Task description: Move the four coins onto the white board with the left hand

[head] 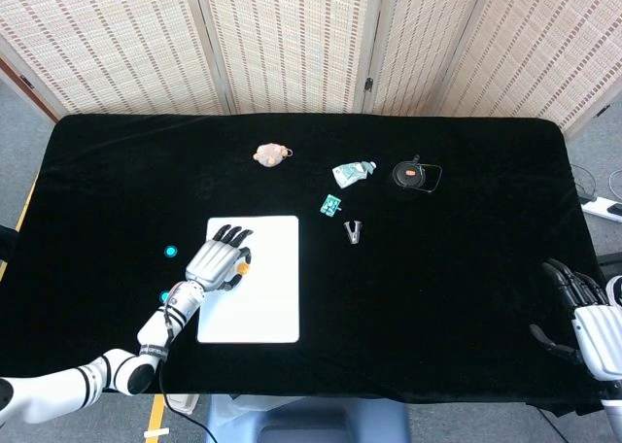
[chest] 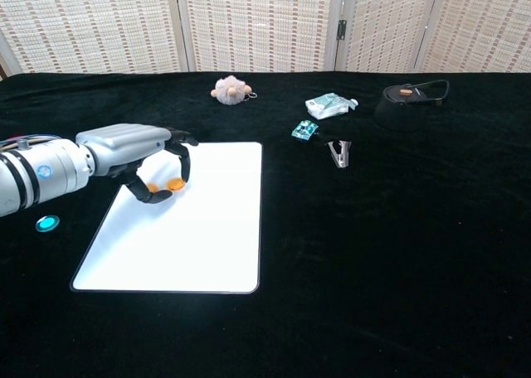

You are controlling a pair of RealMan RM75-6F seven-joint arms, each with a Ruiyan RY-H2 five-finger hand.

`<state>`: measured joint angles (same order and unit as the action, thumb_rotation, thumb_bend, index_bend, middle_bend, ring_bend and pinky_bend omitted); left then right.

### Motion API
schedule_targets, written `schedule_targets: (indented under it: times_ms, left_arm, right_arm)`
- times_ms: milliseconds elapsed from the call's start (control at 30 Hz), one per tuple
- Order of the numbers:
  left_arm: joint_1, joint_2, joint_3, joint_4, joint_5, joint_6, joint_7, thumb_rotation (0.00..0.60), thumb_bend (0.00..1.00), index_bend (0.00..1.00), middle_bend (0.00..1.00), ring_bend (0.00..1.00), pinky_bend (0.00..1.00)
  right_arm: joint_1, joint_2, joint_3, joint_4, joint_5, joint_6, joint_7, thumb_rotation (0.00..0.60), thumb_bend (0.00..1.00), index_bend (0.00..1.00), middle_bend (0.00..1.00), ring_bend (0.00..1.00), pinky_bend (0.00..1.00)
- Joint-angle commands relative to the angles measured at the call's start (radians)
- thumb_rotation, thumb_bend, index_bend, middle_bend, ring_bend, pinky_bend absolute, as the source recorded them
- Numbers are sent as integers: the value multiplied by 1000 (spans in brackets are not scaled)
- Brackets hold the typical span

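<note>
My left hand (head: 222, 260) (chest: 137, 148) hovers over the upper left corner of the white board (head: 267, 302) (chest: 191, 245), fingers curled down. It pinches an orange coin (chest: 175, 183) (head: 244, 265) between thumb and fingertip, low over the board. A second orange coin (chest: 153, 187) lies on the board under the palm, partly hidden by the thumb. Two teal coins (head: 171, 252) (head: 163, 296) lie on the black cloth left of the board; the chest view shows only one teal coin (chest: 47, 223). My right hand (head: 583, 315) hovers open above the table's front right edge.
A plush toy (head: 271, 153) sits at the back centre. A pale green packet (head: 352, 173), a small teal tag (head: 330, 205), a metal clip (head: 353, 232) and a black round object (head: 413, 175) lie to the right of the board.
</note>
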<state>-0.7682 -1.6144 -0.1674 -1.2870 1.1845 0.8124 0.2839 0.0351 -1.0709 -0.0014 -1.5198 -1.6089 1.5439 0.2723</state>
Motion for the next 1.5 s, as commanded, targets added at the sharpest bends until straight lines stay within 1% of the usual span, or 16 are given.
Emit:
schedule_targets:
  times_ms: [33, 133, 500, 633, 767, 933, 1167, 1300, 1500]
  left_arm:
    - [-4, -5, 4, 5, -9, -2, 5, 600, 461, 471, 114, 14, 0]
    - [-6, -5, 8, 6, -19, -8, 4, 600, 461, 457, 114, 9, 0]
    - [-9, -5, 13, 5, -37, -2, -7, 600, 460, 345, 104, 0, 0]
    - [8, 23, 9, -25, -18, 38, -39, 600, 460, 322, 101, 0, 0]
    - [38, 65, -1, -34, -26, 64, -100, 600, 461, 338, 101, 0, 0]
    - [73, 90, 1, 33, -62, 58, -159, 600, 461, 366, 101, 0, 0]
    - [97, 60, 19, 180, -105, 2, -204, 600, 461, 376, 101, 0, 0]
    - [112, 45, 27, 231, -100, -9, -236, 600, 460, 376, 101, 0, 0]
    - [123, 34, 30, 268, -76, -3, -264, 600, 460, 378, 101, 0, 0]
  right_arm:
    - [-1, 0, 0, 1, 1, -1, 1, 600, 303, 8, 102, 166, 126]
    - [-1, 0, 0, 2, 2, -2, 1, 600, 303, 8, 102, 166, 126]
    - [-3, 4, 2, -6, -1, 3, -5, 600, 304, 8, 102, 167, 126]
    - [-3, 7, 3, -12, 0, 5, -7, 600, 304, 8, 102, 166, 126]
    - [-2, 9, 3, -17, -5, 6, -12, 600, 303, 8, 102, 165, 126]
    - [0, 6, 2, -20, -5, 0, -18, 600, 304, 8, 102, 166, 126]
    - [5, 8, 3, -30, -10, -4, -31, 600, 303, 8, 102, 167, 126]
    - [5, 11, 4, -37, -10, -3, -37, 600, 304, 8, 102, 167, 126]
    - [4, 11, 3, -39, -8, -5, -39, 600, 303, 8, 102, 167, 126]
